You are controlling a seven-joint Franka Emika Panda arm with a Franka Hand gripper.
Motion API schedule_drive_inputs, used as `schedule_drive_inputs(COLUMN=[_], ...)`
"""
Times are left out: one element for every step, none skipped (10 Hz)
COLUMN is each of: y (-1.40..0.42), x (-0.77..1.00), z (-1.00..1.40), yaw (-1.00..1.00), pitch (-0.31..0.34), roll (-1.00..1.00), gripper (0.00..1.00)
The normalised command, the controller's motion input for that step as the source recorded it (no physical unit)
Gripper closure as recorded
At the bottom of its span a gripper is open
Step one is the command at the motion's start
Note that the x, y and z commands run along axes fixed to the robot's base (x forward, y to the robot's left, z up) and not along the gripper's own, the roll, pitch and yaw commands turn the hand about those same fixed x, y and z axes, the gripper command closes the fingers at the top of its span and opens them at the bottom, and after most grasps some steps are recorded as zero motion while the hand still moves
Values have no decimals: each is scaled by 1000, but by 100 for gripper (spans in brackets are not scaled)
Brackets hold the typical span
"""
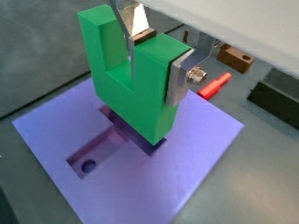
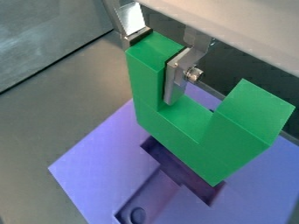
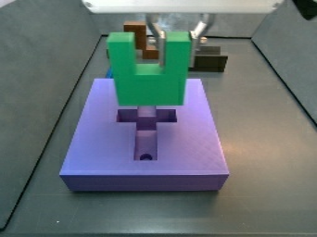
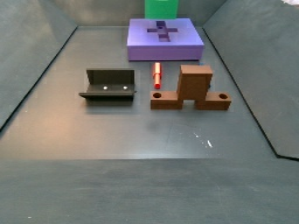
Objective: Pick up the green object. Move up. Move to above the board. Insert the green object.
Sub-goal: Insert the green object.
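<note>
The green object [image 1: 128, 96] is a bright green U-shaped block, held upright with its legs pointing up. My gripper [image 1: 158, 57] is shut on one of its legs, a silver finger on each side, as both wrist views show [image 2: 152, 57]. The green object [image 3: 146, 83] hangs low over the cross-shaped recess [image 3: 146, 118] of the lavender board [image 3: 106, 139]. I cannot tell whether its base touches the board. In a side view the green object [image 4: 162, 7] shows at the far edge above the board [image 4: 187, 37].
A dark olive open box [image 4: 108, 86], a brown stepped block [image 4: 191, 89] and a red stick [image 4: 158, 73] lie on the grey floor away from the board. Grey walls enclose the floor.
</note>
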Motion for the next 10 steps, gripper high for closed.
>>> schedule_drive_inputs(y=[0, 0, 0, 20, 29, 23, 0, 0, 0, 0], x=[200, 166, -106, -86, -66, -157, -114, -94, -97, -83], z=[-211, -317, -186, -163, -129, -166, -174, -151, -171, -234], yaw=[0, 0, 0, 23, 40, 63, 51, 43, 29, 11], pitch=[-66, -33, -113, -107, -111, -130, -120, -116, -101, -76], roll=[114, 21, 130, 190, 214, 186, 163, 166, 133, 44], gripper=[100, 100, 100, 100, 100, 100, 100, 100, 100, 100])
